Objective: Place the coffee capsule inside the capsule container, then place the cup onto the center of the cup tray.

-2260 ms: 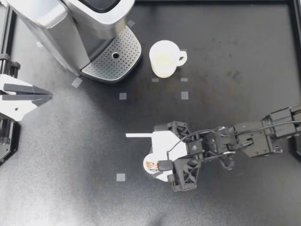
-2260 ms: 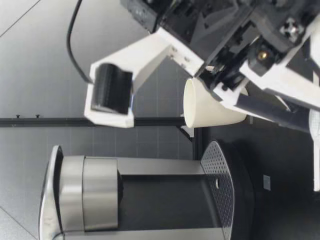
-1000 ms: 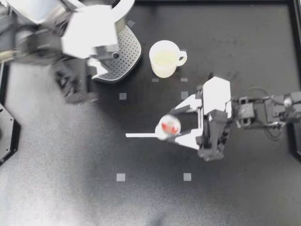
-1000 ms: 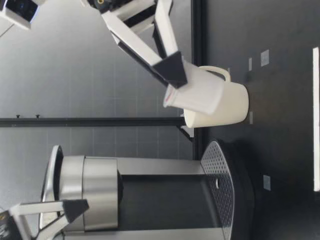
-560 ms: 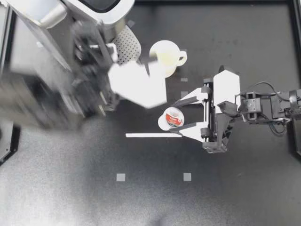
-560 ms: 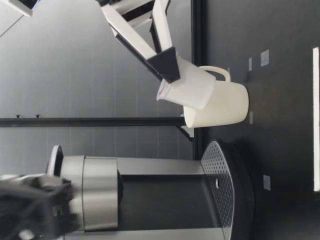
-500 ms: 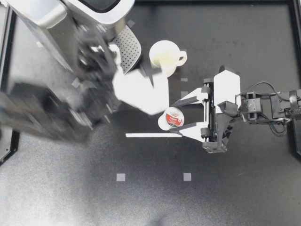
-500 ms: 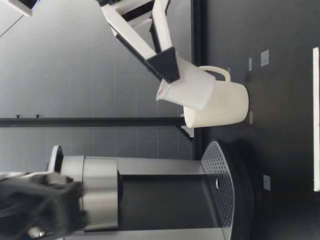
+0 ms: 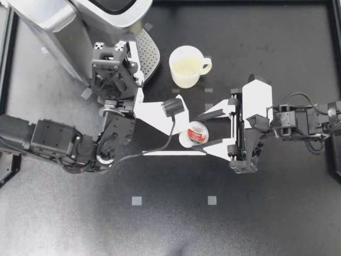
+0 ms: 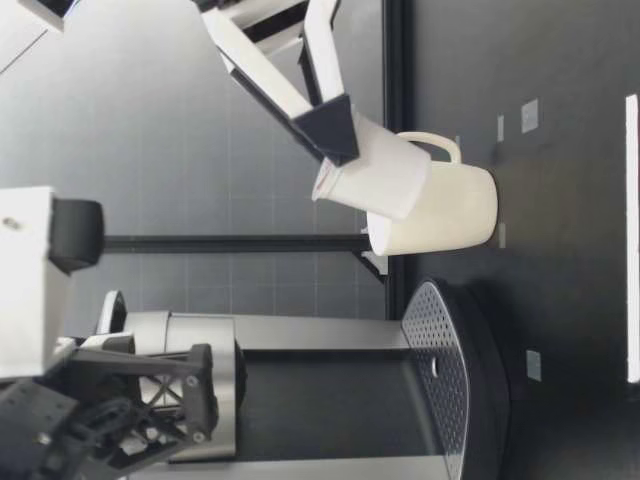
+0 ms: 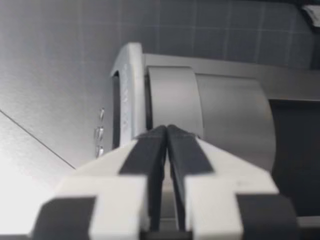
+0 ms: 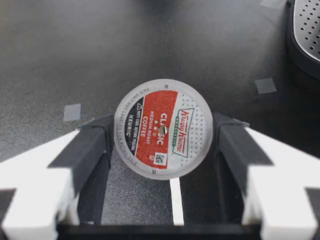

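1. The coffee capsule [image 9: 196, 132] is just right of frame centre in the top view. It is lifted clear of the counter [image 9: 277, 213], with its foil lid facing up.
2. My right claw [image 9: 198, 134] holds it. In the right wrist view both pads touch the capsule [image 12: 163, 128] from opposite sides, on the side wall just under the rim. In the low view the capsule [image 10: 378, 175] hangs tilted above the counter.
3. Handling (judgement): the capsule is light, with a thin, tapered and probably slick plastic wall and a foil lid that punctures easily. The rim is the stiffest part. Grip the wall close under the rim with moderate force, and never press on the foil.
4. My left claw [image 9: 173, 108] is above and left of frame centre, near the coffee machine. Its fingers are pressed together on nothing. In the left wrist view the claw [image 11: 166, 131] points at the machine's head.
5. The coffee machine [image 9: 80, 21] fills the upper left corner. The capsule container is judged to lie under the dark top panel [image 9: 116, 4]. Whether it is open cannot be told.
6. The cup [image 9: 186, 66] stands upright at upper centre, with its handle toward the right of the frame. It is just beside the cup tray [image 9: 150, 53], not on it. It looks stiff, heavier and probably brittle, so take it by the rim wall or the handle
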### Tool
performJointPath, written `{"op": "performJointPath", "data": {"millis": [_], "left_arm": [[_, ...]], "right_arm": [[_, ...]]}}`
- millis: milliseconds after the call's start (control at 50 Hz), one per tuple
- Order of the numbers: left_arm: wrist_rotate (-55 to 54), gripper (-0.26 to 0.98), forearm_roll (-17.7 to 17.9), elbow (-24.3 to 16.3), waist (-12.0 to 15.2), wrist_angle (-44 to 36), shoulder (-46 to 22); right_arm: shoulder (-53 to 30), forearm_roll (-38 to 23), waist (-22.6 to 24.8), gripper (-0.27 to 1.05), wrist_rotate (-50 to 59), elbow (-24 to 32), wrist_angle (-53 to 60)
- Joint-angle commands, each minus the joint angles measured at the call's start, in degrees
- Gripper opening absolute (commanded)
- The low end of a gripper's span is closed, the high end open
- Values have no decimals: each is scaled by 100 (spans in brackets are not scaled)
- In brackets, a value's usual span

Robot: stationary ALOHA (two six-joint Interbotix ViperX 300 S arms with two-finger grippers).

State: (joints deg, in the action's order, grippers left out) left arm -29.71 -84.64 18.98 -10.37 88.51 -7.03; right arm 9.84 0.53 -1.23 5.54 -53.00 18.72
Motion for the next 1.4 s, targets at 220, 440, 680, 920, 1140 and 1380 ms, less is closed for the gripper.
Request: {"op": "performJointPath", "data": {"millis": [220, 440, 680, 920, 1140, 1380], "left_arm": [[-26, 13, -202, 149, 264, -88, 149], [-26, 13, -334, 149, 439, -88, 229], [-18, 13, -896, 114, 439, 176, 387], [-281, 13, -1187, 158, 439, 229, 835], [-1257, 13, -1195, 352, 545, -202, 1345], [-2382, 13, -1195, 791, 923, -782, 2074]], "right_arm": [[97, -9, -35, 54, 0, 79, 62], [114, -9, -35, 54, 0, 79, 62], [114, -9, -35, 54, 9, 79, 62], [141, -9, -35, 54, 9, 88, 70], [211, -9, -35, 54, 18, 114, 272], [492, -18, -53, 54, -53, 167, 747]]}}
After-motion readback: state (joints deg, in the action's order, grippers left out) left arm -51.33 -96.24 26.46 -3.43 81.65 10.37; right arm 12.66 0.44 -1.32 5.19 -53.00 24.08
